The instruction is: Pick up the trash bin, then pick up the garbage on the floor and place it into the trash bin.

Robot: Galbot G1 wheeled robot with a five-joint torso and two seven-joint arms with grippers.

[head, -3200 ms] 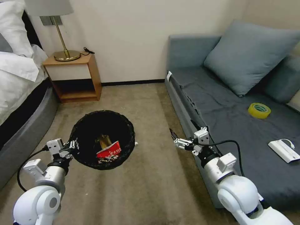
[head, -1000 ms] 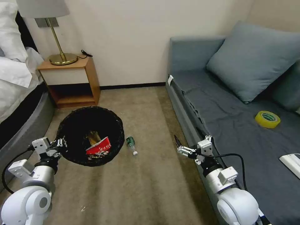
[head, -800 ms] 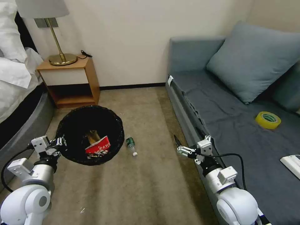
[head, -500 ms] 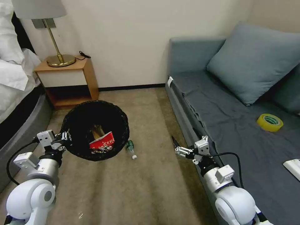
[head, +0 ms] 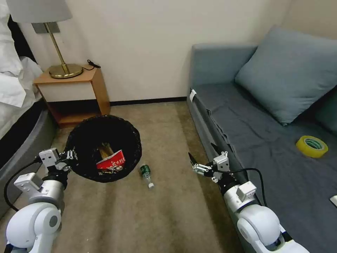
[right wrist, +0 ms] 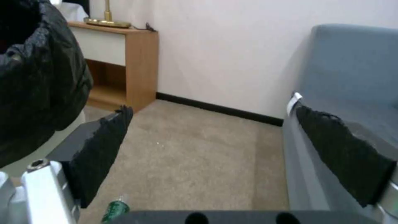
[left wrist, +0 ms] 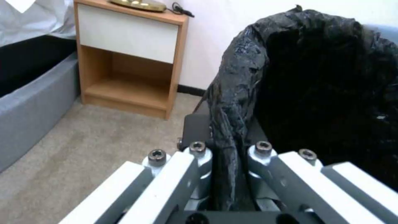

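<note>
Moved: small clear green-labelled bottle (head: 145,173) now uncovered beside round black-bagged trash bin (head: 84,135)
Left gripper (left wrist: 226,155): pinching bin rim
Right gripper (head: 191,163): spread, empty
Left: bottle

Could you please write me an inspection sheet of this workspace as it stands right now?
Surface: beige carpet floor, bare apart from the bottle.
Job's things: trash bin held off the floor, red-and-white snack packet and a gold-brown wrapper inside; small bottle lying on the carpet beside the bin.
Clutter: yellow tape roll on the sofa.
Grippers: left gripper clamped on the bin's bag-covered rim; right gripper open, hanging beside the sofa's edge.
Cables: black cable looping along the right wrist; another at the left arm.
Surroundings: nightstand with lamp, bed at left, blue cushion.
</note>
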